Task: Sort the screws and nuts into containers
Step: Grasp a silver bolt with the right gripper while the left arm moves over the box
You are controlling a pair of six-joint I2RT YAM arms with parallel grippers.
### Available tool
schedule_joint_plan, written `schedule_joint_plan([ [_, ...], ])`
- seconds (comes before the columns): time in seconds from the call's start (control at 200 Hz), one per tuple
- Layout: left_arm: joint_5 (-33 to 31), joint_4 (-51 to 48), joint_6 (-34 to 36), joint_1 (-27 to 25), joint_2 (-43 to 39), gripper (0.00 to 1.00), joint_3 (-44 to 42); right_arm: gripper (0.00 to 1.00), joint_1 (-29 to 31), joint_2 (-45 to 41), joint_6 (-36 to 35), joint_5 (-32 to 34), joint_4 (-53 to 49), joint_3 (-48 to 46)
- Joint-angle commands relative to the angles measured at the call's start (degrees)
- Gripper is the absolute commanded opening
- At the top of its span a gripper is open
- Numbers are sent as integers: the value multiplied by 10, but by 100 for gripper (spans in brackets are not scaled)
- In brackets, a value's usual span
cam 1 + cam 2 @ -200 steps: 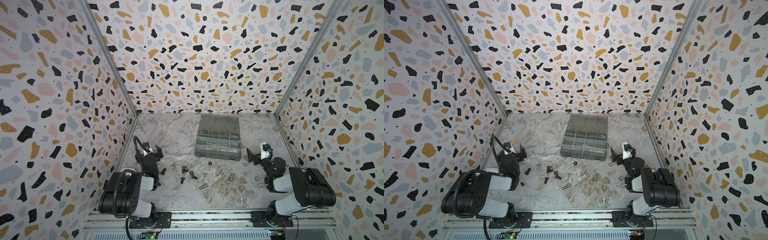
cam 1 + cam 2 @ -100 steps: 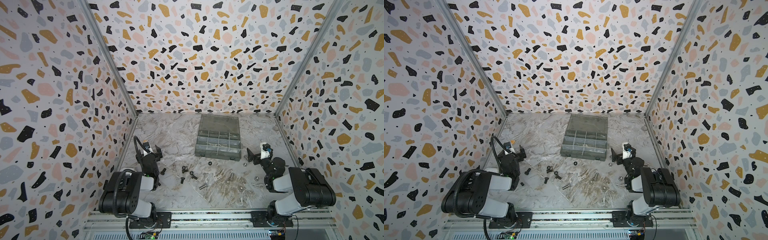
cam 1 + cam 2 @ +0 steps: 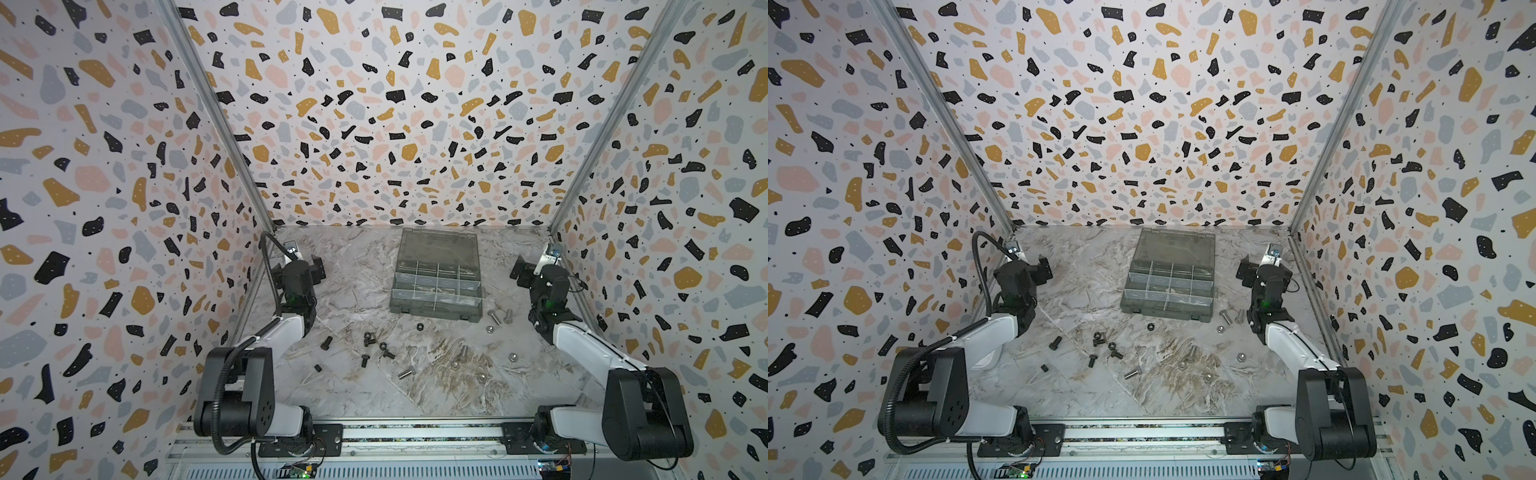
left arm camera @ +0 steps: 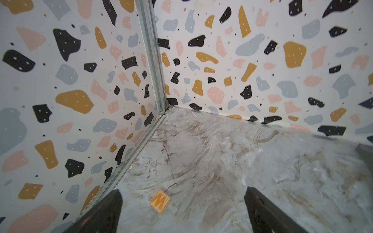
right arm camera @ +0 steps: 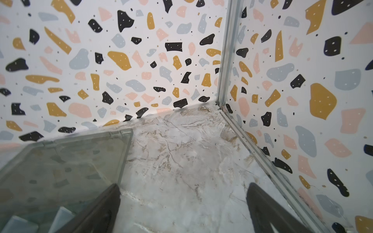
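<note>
Left gripper (image 4: 182, 196): jaws wide apart, nothing held; near the left wall, well apart from the parts.
Right gripper (image 5: 182, 189): jaws wide apart, nothing held; just right of the organiser box (image 3: 434, 311).
Containers (image 3: 436, 286): compartments of the box, lid (image 3: 438, 247) open and laid back; contents cannot be told.
Screws (image 3: 327, 341): loose on the marble table (image 3: 353, 270), in front of the box.
Nuts (image 3: 419, 326): loose among the screws, none in a compartment that shows.
Orange block (image 4: 160, 201): lying on the table by the left gripper.
</note>
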Motion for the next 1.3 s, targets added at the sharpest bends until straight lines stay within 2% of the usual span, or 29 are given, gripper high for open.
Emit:
schedule_joint_plan([
  [0.0, -11, -105, -80, -24, -35, 97, 57, 99, -26, 9, 172, -84, -274, 85],
  [0.04, -27, -103, -85, -47, -52, 100, 61, 100, -42, 16, 179, -166, -301, 97],
  [0.06, -30, -101, -85, -60, -61, 100, 62, 95, -43, 19, 182, -190, -308, 99],
  [0.135, -47, -124, -109, -109, -79, 100, 81, 90, -41, 26, 182, -209, -358, 103],
  [0.285, 74, -250, -174, -146, -79, 100, 145, 70, -31, 42, 168, -230, -450, 120],
  [0.39, 157, -235, -185, -167, -102, 100, 125, 68, -13, 44, 146, -220, -496, 125],
  [0.476, 163, -222, -181, -207, -116, 100, 108, 68, -6, 31, 136, -207, -504, 108],
  [0.561, 187, -271, -175, -228, -89, 100, 138, 68, -10, 25, 135, -210, -506, 97],
  [0.616, 189, -324, -170, -240, -59, 100, 174, 66, -11, 33, 133, -212, -509, 96],
  [0.666, 198, -364, -156, -251, -33, 91, 203, 64, -12, 43, 130, -212, -510, 96],
  [0.741, 186, -421, -139, -269, 1, 88, 242, 60, -18, 62, 126, -213, -513, 96],
  [0.931, 162, -492, -113, -305, 43, 89, 293, 54, -39, 92, 118, -237, -499, 89],
  [1.126, 207, -550, -95, -324, 81, 90, 343, 53, -45, 129, 117, -248, -495, 97],
  [1.292, 220, -567, -81, -341, 92, 90, 361, 53, -45, 158, 119, -253, -496, 116],
])
